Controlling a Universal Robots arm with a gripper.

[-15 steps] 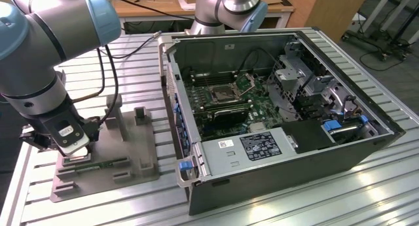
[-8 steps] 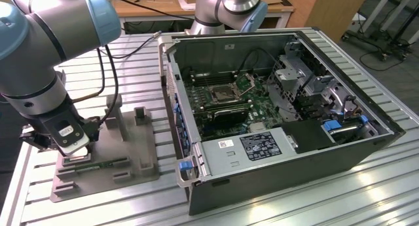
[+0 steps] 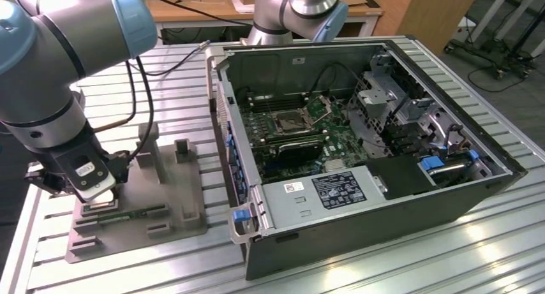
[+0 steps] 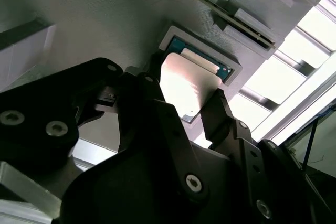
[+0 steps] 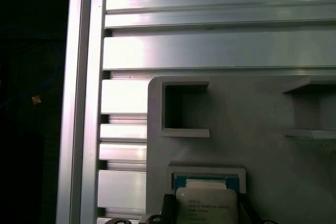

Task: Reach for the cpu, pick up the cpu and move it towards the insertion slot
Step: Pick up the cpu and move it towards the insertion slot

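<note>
The cpu (image 4: pixel 187 88), a flat square chip with a shiny silvery lid, lies in a square recess of the grey plastic tray (image 4: pixel 105 19). My gripper (image 4: pixel 185 94) is down over it, one black finger (image 4: pixel 152 74) against one edge and the other black finger (image 4: pixel 216 109) against the opposite edge, shut on the chip. In the first wrist view the cpu (image 5: pixel 206 204) sits inside the recess's pale frame. In the exterior view my gripper (image 3: pixel 96 198) is low over the tray (image 3: pixel 183 198) at the exterior view's left. The insertion slot (image 3: pixel 290 122) lies on the green board inside the open computer case.
A narrow green memory stick (image 3: pixel 129 214) lies on the tray beside my gripper. Upright tray posts (image 3: pixel 181 150) stand behind it. The case wall (image 3: pixel 223 134) rises between the tray and the board. A black cable (image 3: pixel 145 109) hangs along my arm.
</note>
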